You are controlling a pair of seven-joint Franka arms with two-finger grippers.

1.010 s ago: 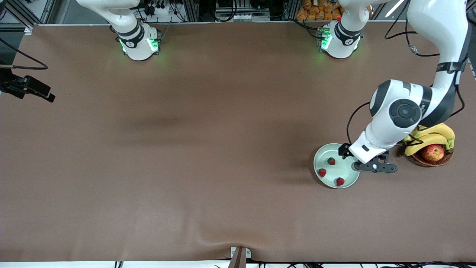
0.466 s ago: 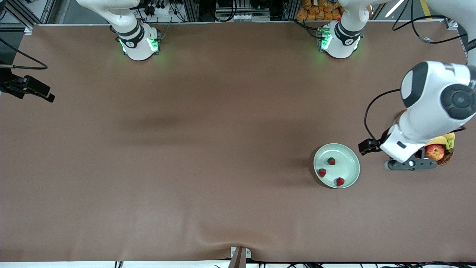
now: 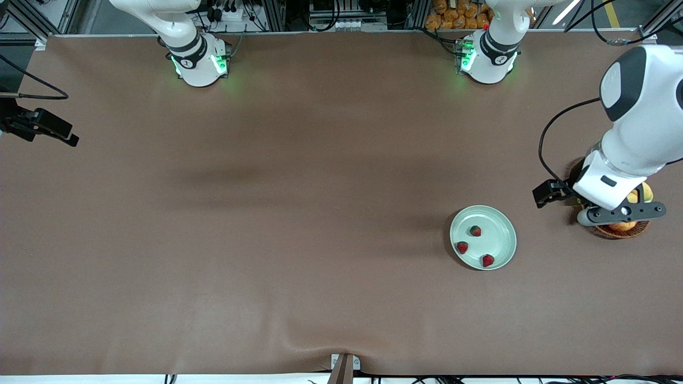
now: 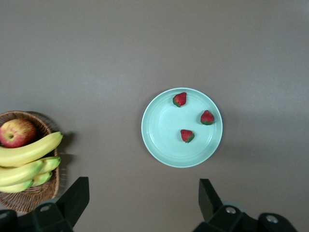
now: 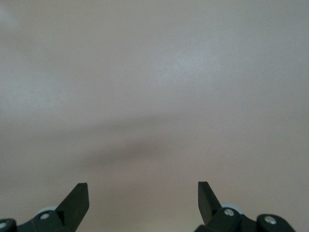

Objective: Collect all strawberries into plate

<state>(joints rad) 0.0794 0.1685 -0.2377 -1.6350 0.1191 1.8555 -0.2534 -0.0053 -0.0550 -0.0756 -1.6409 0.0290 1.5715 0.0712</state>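
Since a second ago the left arm has swung away from the plate toward its own end of the surface, so the left end effector now hangs over the wicker basket with its fingers spread wide and nothing between them. All three strawberries lie inside the plate, apart from one another, on its flat middle within the raised rim, which should keep them from rolling off. None shows elsewhere, so the collecting looks finished and the retreat reads as clearing out. Bananas and an apple fill the basket, just beside the plate. The right arm waits, its right end effector spread and empty over bare surface.
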